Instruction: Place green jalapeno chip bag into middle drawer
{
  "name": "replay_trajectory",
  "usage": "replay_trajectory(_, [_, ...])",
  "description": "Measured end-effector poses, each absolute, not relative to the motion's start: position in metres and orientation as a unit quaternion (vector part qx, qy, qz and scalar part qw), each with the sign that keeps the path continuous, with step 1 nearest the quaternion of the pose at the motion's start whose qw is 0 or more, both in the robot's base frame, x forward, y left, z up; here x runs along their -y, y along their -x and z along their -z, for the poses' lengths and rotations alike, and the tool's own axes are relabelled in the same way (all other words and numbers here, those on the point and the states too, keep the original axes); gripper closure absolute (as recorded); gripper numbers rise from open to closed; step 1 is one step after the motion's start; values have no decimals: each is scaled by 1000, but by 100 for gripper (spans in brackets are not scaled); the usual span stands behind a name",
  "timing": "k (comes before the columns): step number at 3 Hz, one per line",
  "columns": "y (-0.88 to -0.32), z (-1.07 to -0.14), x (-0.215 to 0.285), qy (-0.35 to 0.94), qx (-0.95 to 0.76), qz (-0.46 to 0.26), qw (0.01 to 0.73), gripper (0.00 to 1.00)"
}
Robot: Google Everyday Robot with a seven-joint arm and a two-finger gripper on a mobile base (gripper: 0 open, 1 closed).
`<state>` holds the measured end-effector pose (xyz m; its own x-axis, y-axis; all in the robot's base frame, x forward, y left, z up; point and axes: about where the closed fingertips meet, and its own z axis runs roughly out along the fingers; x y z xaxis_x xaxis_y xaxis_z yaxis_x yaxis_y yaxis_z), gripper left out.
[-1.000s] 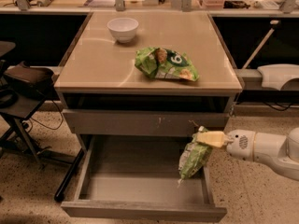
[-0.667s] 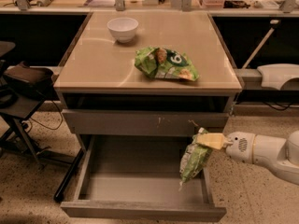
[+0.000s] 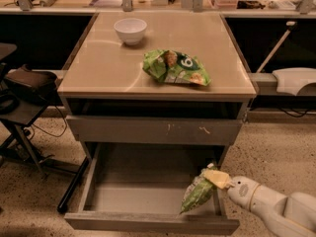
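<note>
Counter [image 3: 98, 68]: bowl [image 3: 130, 30] at rear left; second snack bag [image 3: 175, 68] right of centre, nearer the front edge. Below the counter, a closed drawer front [image 3: 153, 131]; under it, the middle drawer [image 3: 143, 199] stands open toward the viewer. Gripper [image 3: 217, 177] at lower right, at the drawer's right side, gripping the top of the jalapeno chip bag [image 3: 197, 194] — the bag hangs over the drawer's right front corner.

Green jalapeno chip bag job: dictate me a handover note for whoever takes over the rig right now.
Gripper: shut on the top of the green jalapeno chip bag, at the right front of the middle drawer.
Middle drawer: pulled open; the bag hangs over its right front corner, not released.
Done: bag is in the gripper and at the drawer.
Left: let go of the bag so it lies in the drawer, then pull the arm away.
</note>
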<state>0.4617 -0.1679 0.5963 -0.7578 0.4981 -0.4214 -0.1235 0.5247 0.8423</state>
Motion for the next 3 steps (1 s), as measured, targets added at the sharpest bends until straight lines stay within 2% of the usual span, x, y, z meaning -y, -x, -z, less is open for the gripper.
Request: replay_trajectory(3, [-485,-574,141,-140,-796,-468,357,100])
